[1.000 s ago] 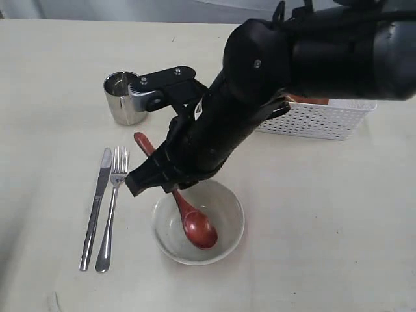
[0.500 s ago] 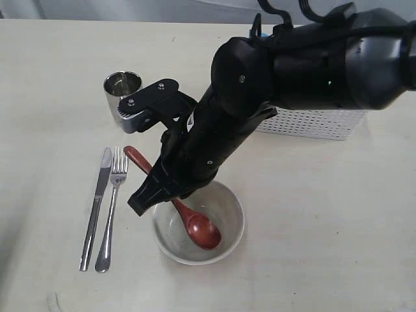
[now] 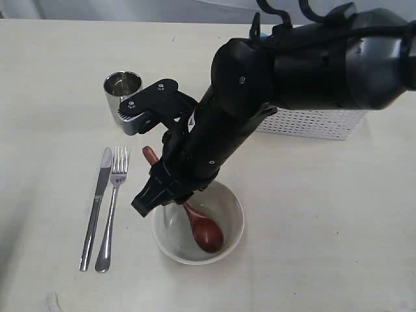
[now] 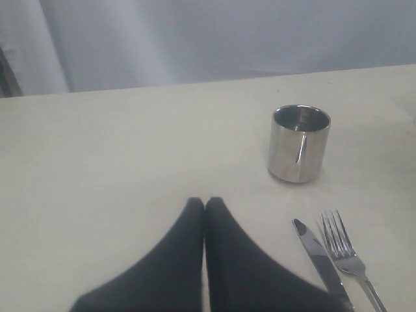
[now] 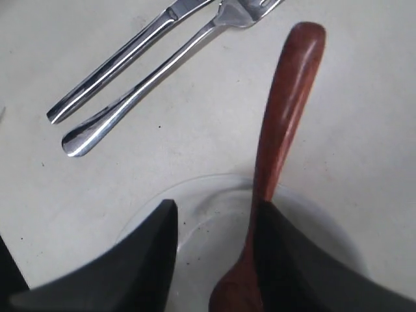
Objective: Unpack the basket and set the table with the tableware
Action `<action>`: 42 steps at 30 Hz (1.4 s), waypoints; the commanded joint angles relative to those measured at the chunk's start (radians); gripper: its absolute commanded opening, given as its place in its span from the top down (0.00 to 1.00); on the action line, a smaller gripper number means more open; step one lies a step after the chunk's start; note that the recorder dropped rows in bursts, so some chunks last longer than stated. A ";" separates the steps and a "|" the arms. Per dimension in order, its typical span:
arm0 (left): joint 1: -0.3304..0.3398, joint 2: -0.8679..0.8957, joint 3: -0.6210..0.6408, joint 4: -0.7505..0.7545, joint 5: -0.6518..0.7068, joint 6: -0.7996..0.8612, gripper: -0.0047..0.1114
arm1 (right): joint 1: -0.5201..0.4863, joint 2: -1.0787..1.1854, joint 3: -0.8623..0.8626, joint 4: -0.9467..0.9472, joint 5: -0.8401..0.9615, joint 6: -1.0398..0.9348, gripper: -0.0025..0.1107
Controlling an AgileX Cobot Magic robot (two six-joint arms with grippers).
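From my station I saw the table [image 3: 338, 221], a pale cream top with faint grain, filling nearly all of the exterior view. In the left wrist view a plain grey-white wall [image 4: 227, 39] stood behind its far edge. The white lattice basket [image 3: 318, 122] sat toward the far right, partly hidden by the black right arm.

The steel cup [image 3: 122, 88] stood upright on the left. Nearer the front lay the knife [image 3: 97, 201] and fork [image 3: 112, 208], side by side, the fork on the bowl's side. The white bowl [image 3: 231, 224] sat just beside them. The reddish-brown spoon [image 3: 207, 234] had its head down in the bowl and its handle leaning out over the rim toward the cup.

The right gripper [image 5: 216, 207] hung over that rim with its fingers spread. The spoon's handle ran along the inner edge of one finger, while the other finger stood clear of it, so nothing was pinched. I could not tell whether the near finger touched the wood.

The left gripper [image 4: 205, 203] was well up over bare table, its fingers pressed together on nothing, with the cup, knife and fork ahead of it.
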 commanded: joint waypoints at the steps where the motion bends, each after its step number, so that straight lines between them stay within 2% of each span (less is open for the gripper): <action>1: -0.006 -0.002 0.002 0.000 -0.009 -0.005 0.96 | 0.001 -0.015 -0.012 -0.044 0.016 0.000 0.64; 4: -0.006 -0.002 0.002 0.000 -0.009 -0.005 0.96 | -0.001 -0.042 -0.041 -0.120 0.045 0.085 0.64; 7: -0.006 -0.002 0.002 0.000 -0.009 -0.005 0.96 | -0.018 -0.072 -0.089 -0.288 0.079 0.283 0.64; 10: -0.006 -0.002 0.002 0.000 -0.009 -0.005 0.96 | -0.063 -0.093 -0.147 -0.434 0.149 0.399 0.64; 13: -0.006 -0.002 0.002 0.000 -0.009 -0.005 0.96 | -0.127 -0.094 -0.200 -0.487 0.200 0.450 0.64; 19: -0.006 -0.002 0.002 0.000 -0.009 -0.005 0.96 | -0.271 -0.092 -0.235 -0.540 0.150 0.437 0.64; 25: -0.006 -0.002 0.002 0.000 -0.009 -0.005 0.96 | -0.366 -0.050 -0.235 -0.647 0.096 0.431 0.64; 32: -0.006 -0.002 0.002 0.000 -0.009 -0.005 0.96 | -0.386 0.066 -0.235 -0.718 0.064 0.291 0.64; 36: -0.006 -0.002 0.002 0.000 -0.009 -0.005 0.96 | -0.386 0.123 -0.235 -0.790 0.038 0.293 0.64; 42: -0.006 -0.002 0.002 0.000 -0.009 -0.005 0.96 | -0.386 0.181 -0.235 -0.786 -0.031 0.305 0.64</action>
